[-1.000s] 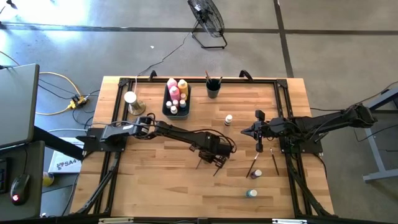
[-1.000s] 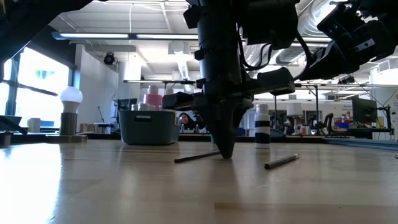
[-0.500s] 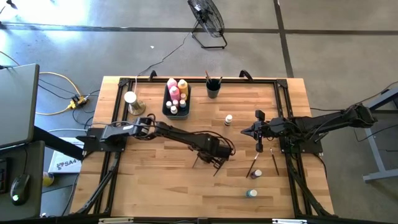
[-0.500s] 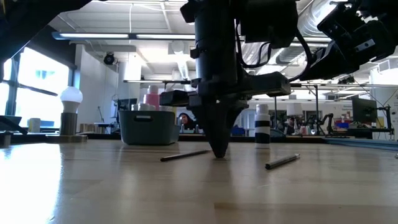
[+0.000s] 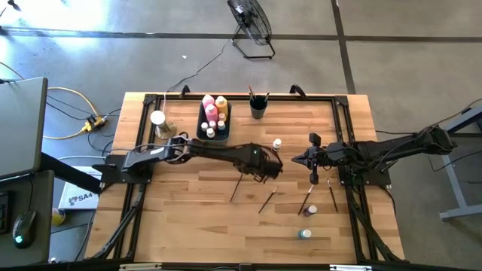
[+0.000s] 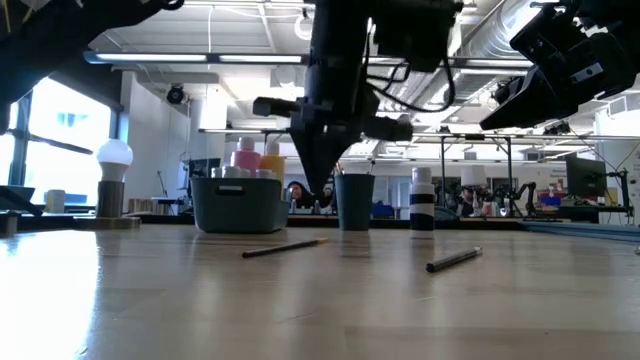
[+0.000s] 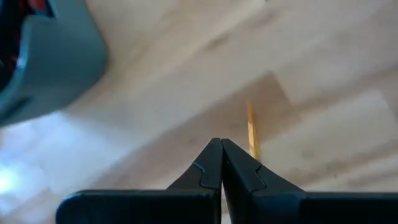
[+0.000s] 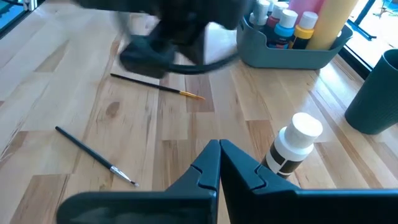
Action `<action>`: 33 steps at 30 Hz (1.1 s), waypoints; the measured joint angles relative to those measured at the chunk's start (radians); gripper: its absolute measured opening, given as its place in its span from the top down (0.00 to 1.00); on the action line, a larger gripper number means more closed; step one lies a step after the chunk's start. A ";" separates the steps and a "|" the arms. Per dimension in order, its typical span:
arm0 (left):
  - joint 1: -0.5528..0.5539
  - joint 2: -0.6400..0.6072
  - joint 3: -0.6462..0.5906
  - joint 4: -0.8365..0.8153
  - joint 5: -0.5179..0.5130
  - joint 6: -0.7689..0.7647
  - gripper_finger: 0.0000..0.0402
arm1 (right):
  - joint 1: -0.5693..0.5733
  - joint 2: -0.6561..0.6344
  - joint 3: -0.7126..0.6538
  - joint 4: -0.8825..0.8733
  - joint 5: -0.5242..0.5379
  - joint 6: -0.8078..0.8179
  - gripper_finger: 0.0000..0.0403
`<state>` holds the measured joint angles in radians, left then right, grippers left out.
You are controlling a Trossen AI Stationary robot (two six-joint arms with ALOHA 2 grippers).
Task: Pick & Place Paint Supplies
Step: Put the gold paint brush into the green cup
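The left gripper (image 5: 265,170) is hanging pinched shut and empty above mid-table, a brush (image 5: 236,188) lying just near of it. It is seemingly between picks; next it moves on, still shut, away from the brush. The right gripper (image 5: 314,178) is waiting closed at the right.

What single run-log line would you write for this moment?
left gripper: shut, empty, above table | right gripper: shut, waiting at right | paintbrush: flat on table | bin: holds bottles

two paintbrushes (image 5: 236,187) (image 5: 266,200) lie mid-table, before the bin (image 5: 202,133) holding bottles (image 5: 208,106).
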<state>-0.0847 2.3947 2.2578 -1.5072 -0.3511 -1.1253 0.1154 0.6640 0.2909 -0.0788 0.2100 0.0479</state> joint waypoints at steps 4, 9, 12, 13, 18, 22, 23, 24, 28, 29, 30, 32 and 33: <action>0.042 0.000 -0.005 0.010 0.009 0.096 1.00 | 0.000 0.000 0.000 -0.001 -0.001 0.000 1.00; 0.084 -0.001 -0.018 0.009 -0.012 0.185 1.00 | 0.000 0.000 0.000 -0.022 -0.003 0.000 1.00; 0.100 -0.002 -0.018 0.012 -0.019 0.233 1.00 | 0.000 0.000 0.000 -0.031 -0.003 0.000 1.00; 0.104 -0.002 -0.018 0.012 -0.018 0.249 1.00 | 0.000 0.000 0.000 -0.031 -0.003 0.000 1.00; 0.117 -0.002 -0.018 0.035 0.000 0.392 1.00 | 0.000 0.000 0.000 -0.031 -0.003 0.000 1.00; 0.135 -0.024 -0.012 0.072 -0.025 0.567 1.00 | 0.000 0.000 0.000 -0.030 -0.003 0.000 1.00; 0.140 -0.033 -0.009 0.104 -0.032 0.613 1.00 | 0.000 0.000 0.000 -0.029 -0.003 0.000 1.00; 0.148 -0.045 -0.008 0.124 -0.033 0.658 1.00 | 0.000 0.000 0.000 -0.028 -0.003 0.000 1.00; 0.173 -0.062 0.004 0.198 -0.033 0.788 1.00 | 0.000 0.000 0.000 -0.016 -0.003 0.000 1.00; 0.179 -0.065 0.012 0.188 -0.038 0.802 1.00 | 0.000 0.000 0.000 -0.013 -0.003 0.000 1.00; 0.185 -0.068 0.021 0.197 -0.045 0.820 1.00 | 0.000 0.000 0.001 -0.013 -0.003 0.000 1.00; 0.196 -0.073 0.037 0.226 -0.071 0.856 1.00 | 0.000 0.000 0.001 -0.015 -0.003 0.000 1.00; 0.199 -0.073 0.046 0.206 -0.087 0.869 1.00 | 0.000 0.000 0.001 -0.015 -0.003 0.000 1.00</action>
<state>0.1142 2.3217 2.3042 -1.3017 -0.4385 -0.2568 0.1158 0.6640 0.2916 -0.0940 0.2073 0.0479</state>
